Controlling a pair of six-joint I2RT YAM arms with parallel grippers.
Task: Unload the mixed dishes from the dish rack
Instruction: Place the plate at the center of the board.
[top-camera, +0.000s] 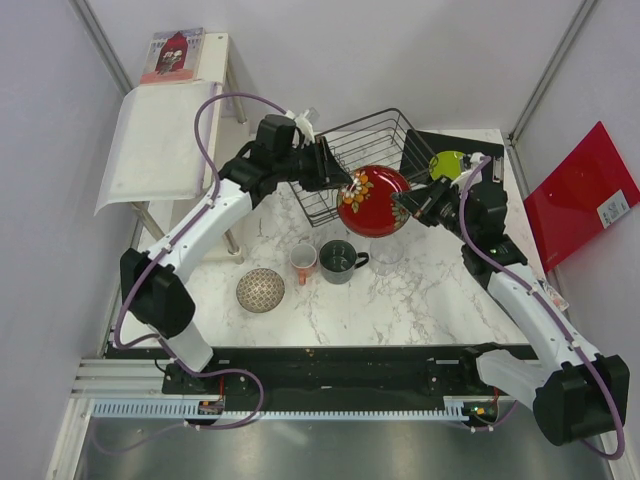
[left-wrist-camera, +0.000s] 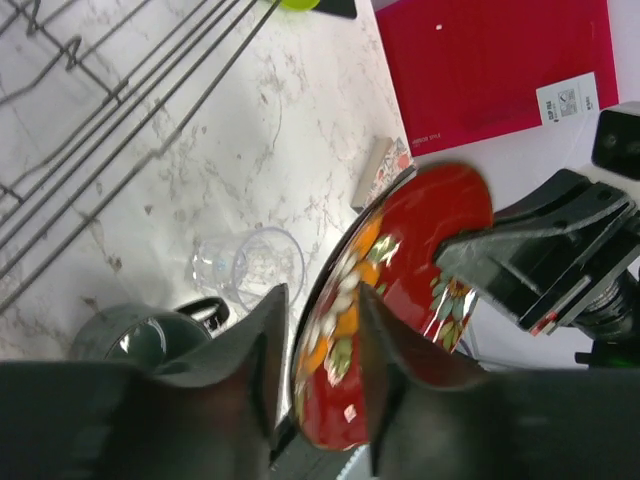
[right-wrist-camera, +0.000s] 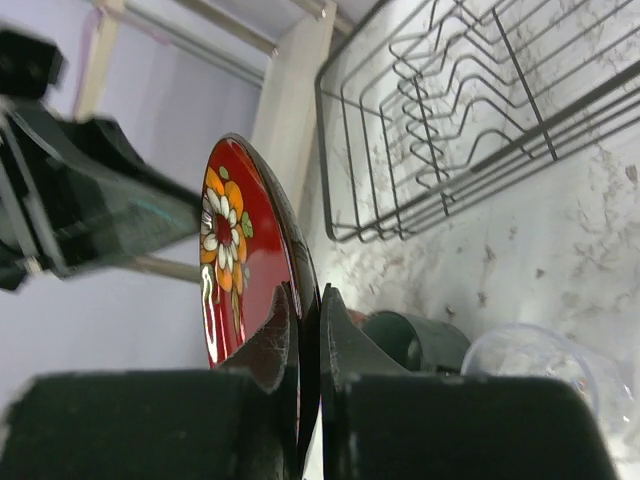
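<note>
The dark red patterned bowl (top-camera: 373, 200) hangs on edge above the white marbled table (top-camera: 420, 300), just in front of the dish rack (top-camera: 375, 135). The right gripper (top-camera: 405, 203) pinches its rim tightly. The left gripper (top-camera: 345, 185) straddles the opposite rim, but whether it is clamped cannot be told. Pale grey walls enclose the table. A red board (top-camera: 580, 195) at the right bears an unreadable white label.

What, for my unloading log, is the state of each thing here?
Red bowl: in the air between both grippers.
Left gripper: jaws straddle bowl's rim; clamped or not, unclear.
Right gripper: jaws shut on bowl's rim.
Rack: no dishes seen inside.
Mug: upright.
Orange cup: upright.
Glass: upright, empty.
Small bowl: upright.
Green plate: outside the rack.
</note>
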